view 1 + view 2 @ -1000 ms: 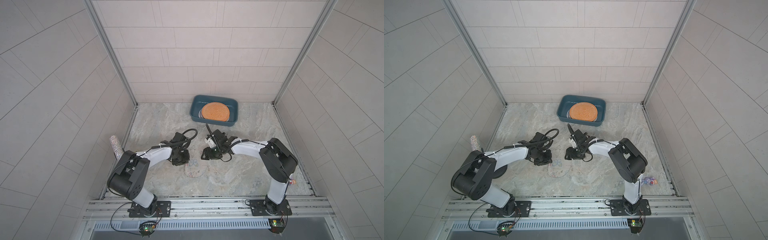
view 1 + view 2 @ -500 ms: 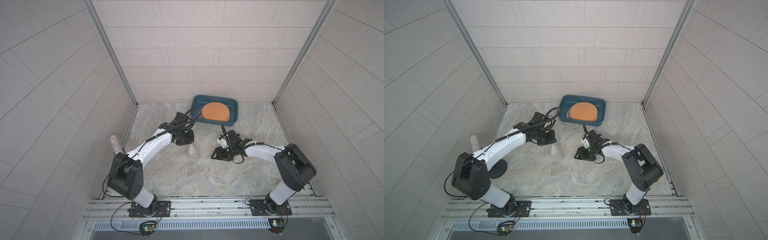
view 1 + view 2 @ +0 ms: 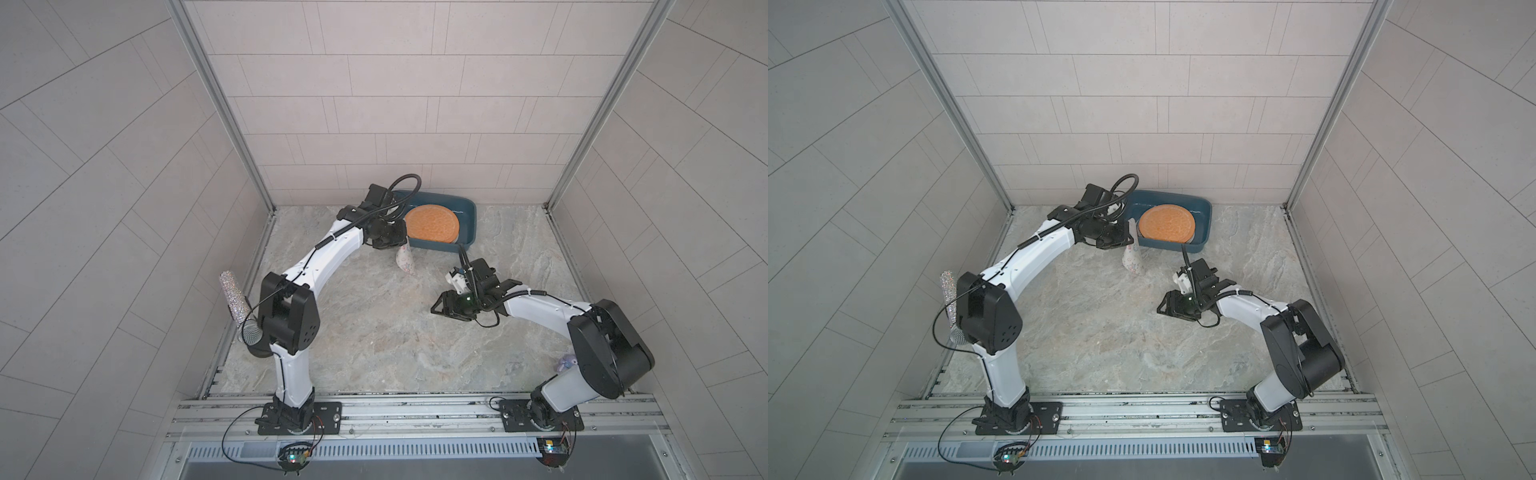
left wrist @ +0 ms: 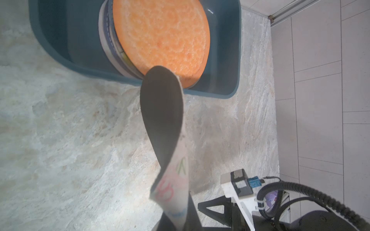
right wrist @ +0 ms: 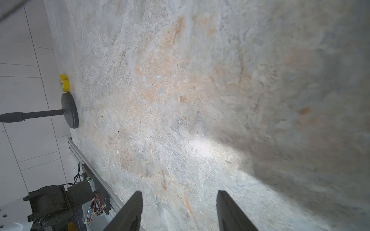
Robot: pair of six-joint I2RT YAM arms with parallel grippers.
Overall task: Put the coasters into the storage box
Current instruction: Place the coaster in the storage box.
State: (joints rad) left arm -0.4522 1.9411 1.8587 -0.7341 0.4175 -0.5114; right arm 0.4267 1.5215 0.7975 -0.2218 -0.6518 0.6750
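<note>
Coasters (image 4: 108, 46) sit stacked in the storage box (image 3: 436, 246), with the plain orange coaster (image 3: 432, 222) on top and the pale edges of others showing beneath it in the left wrist view. One printed coaster (image 3: 405, 261) hangs edge-down from the left gripper (image 3: 400, 242), which is pinched tight on its upper rim. It hangs just beside the box's near wall, not over it. The disc looks floppy and curved. I judge that its dangling lower edge could catch the wall if carried across low, or that it could slip from so thin a pinch. Dropped onto the orange coaster, it might slide off askew. The right gripper (image 5: 179, 200) hovers with jaws apart and empty over the bare surface (image 3: 374, 332).
</note>
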